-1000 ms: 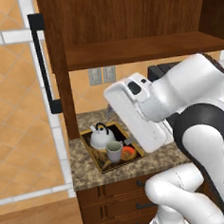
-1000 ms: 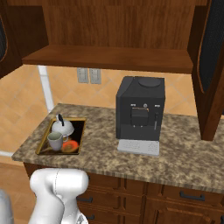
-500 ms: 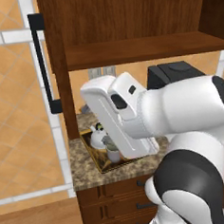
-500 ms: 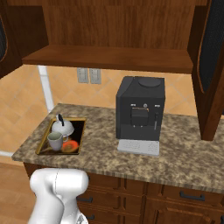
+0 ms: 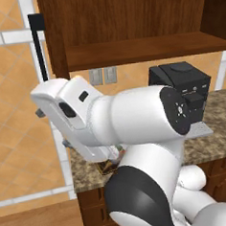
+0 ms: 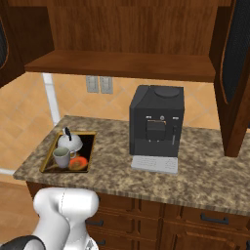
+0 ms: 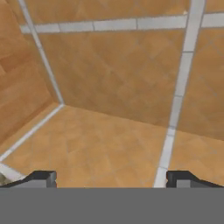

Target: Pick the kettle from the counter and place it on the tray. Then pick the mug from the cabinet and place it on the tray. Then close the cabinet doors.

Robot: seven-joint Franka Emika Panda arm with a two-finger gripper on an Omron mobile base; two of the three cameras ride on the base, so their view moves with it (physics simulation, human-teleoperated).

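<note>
Gripper: the gripper is seen in the hand view with its two dark tips far apart at the bottom edge; the jaws are spread wide and nothing is held between them. Orange tiled walls with pale grout lines are faced by it.

Arm: in the left base view the white arm is swung across to the left, in front of the counter's left end, and much of the tray is covered by it.

Tray: the tray is laid on the left end of the counter, its gold-brown rim near the front edge. In the left base view only a corner of it is glimpsed under the arm.

Kettle: the kettle is set upright in the far part of the tray, black handle arched over it.

Mug: the mug is stood upright in the tray, just in front of the kettle and close against it; whether they touch cannot be told. An orange-red spot is seen just to its right on the tray's inside.

Cabinet: the cabinet is hung above the counter, its wooden shelf bare.

Doors: both doors are swung open; the right door is shown with its black panel, and the left door's bar handle is seen in the left base view.

Coffee machine: a black coffee machine is stood mid-counter, well apart from the tray.

Outlets: two wall plates are fixed under the shelf.
</note>
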